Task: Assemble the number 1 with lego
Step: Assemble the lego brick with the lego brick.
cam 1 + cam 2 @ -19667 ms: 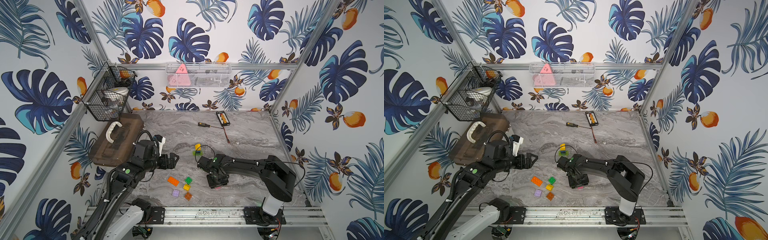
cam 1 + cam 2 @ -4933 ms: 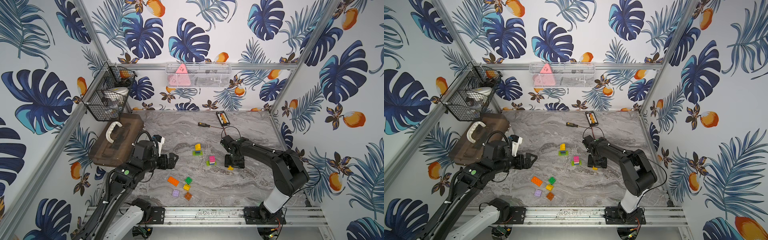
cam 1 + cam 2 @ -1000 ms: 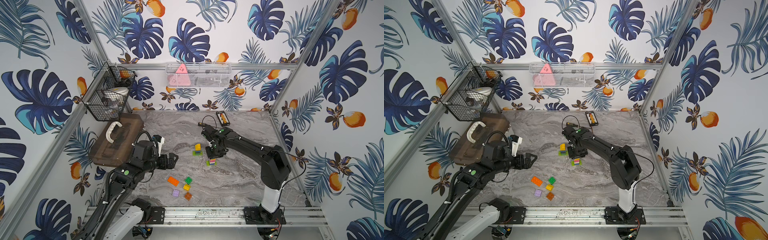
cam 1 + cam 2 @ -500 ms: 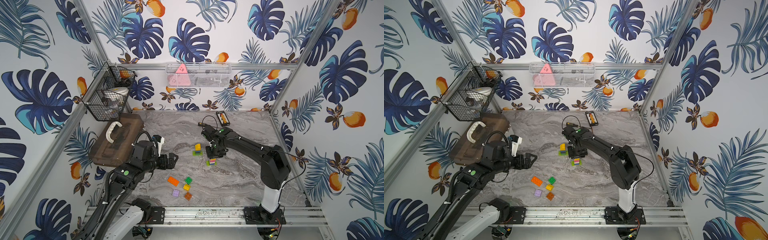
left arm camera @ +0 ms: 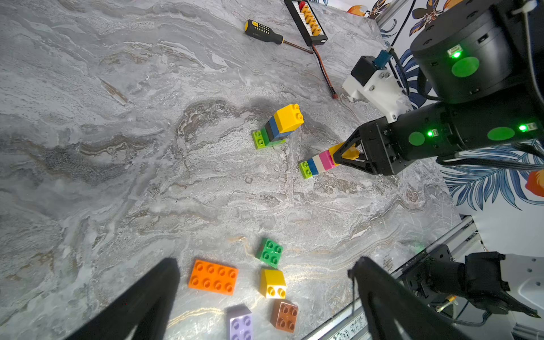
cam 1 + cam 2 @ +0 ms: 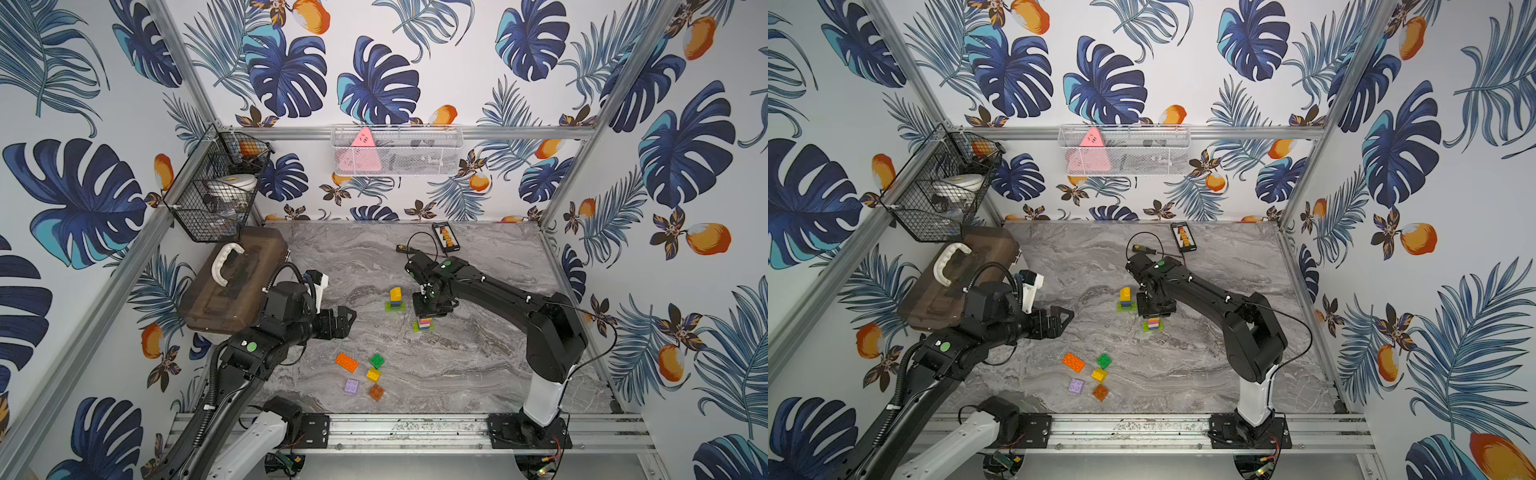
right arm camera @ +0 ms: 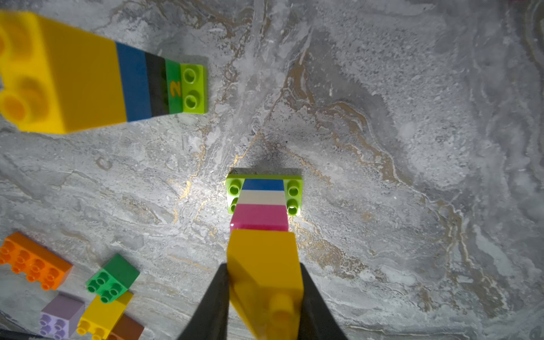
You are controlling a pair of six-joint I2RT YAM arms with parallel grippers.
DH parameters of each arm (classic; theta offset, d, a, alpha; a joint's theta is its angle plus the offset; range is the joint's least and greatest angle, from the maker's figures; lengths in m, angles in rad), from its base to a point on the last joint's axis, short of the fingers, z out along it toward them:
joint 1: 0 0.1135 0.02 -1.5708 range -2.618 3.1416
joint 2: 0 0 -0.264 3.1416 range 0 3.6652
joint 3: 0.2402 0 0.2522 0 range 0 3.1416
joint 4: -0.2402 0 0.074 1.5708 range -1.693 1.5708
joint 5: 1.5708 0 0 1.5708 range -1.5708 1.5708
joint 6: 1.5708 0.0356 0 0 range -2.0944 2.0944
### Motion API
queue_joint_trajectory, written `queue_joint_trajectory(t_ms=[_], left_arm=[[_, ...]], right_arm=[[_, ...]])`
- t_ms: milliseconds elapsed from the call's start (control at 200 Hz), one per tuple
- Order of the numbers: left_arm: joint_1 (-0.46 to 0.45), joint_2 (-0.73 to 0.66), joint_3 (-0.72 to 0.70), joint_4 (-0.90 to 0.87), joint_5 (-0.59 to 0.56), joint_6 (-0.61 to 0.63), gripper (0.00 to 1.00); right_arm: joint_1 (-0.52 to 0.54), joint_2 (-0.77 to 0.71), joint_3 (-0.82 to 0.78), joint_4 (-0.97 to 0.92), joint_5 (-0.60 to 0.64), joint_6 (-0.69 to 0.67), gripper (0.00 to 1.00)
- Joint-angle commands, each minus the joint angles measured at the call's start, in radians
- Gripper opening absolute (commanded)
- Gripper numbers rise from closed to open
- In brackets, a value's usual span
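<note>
Your right gripper (image 6: 430, 306) is down on the short stack (image 6: 424, 325), mid-table, and its fingers (image 7: 216, 297) are pinching a yellow brick (image 7: 265, 265) from both sides. That brick sits right against the pink layer, with white, blue and a lime base plate beneath (whether it is clicked fully home, you cannot tell from these views).

Just beside it, toward the back wall, the taller stack (image 6: 395, 298) stands alone: lime base, green, black, blue, yellow cap, nothing touching it.

On your other side, the left gripper (image 6: 345, 323) hangs above the marble table (image 6: 478, 365) with its fingers spread wide, holding nothing, well apart from both stacks.

Near the front rail the loose pieces lie in a tight cluster. There you have the long orange brick (image 6: 346, 362) and the green brick (image 6: 377, 360), with the loose yellow brick (image 6: 373, 375) just beside the green. The purple brick (image 6: 351, 386) and the brown-orange brick (image 6: 376, 392) lie nearest the rail.
</note>
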Motion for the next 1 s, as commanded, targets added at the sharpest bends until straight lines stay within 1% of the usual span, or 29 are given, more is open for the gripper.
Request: queue_joint_trajectory(t_ms=[0, 175, 530, 766, 996], left_arm=[[-0.001, 0.002, 0.006, 0.012, -0.006, 0.000, 0.99], [-0.001, -0.003, 0.007, 0.012, -0.010, -0.002, 0.99], [-0.001, -0.005, 0.005, 0.011, -0.011, -0.001, 0.99], [-0.001, -0.009, 0.005, 0.012, -0.010, -0.002, 0.99], [-0.001, -0.008, 0.007, 0.012, -0.010, -0.002, 0.99]], right_arm=[[-0.002, 0.011, -0.011, 0.013, 0.030, -0.018, 0.09], [-0.002, 0.021, -0.002, 0.004, 0.026, -0.028, 0.09], [0.009, 0.022, 0.026, -0.035, 0.024, 0.003, 0.09], [0.014, 0.017, 0.013, -0.038, 0.007, -0.042, 0.09], [0.011, 0.028, 0.016, -0.052, 0.042, -0.063, 0.08]])
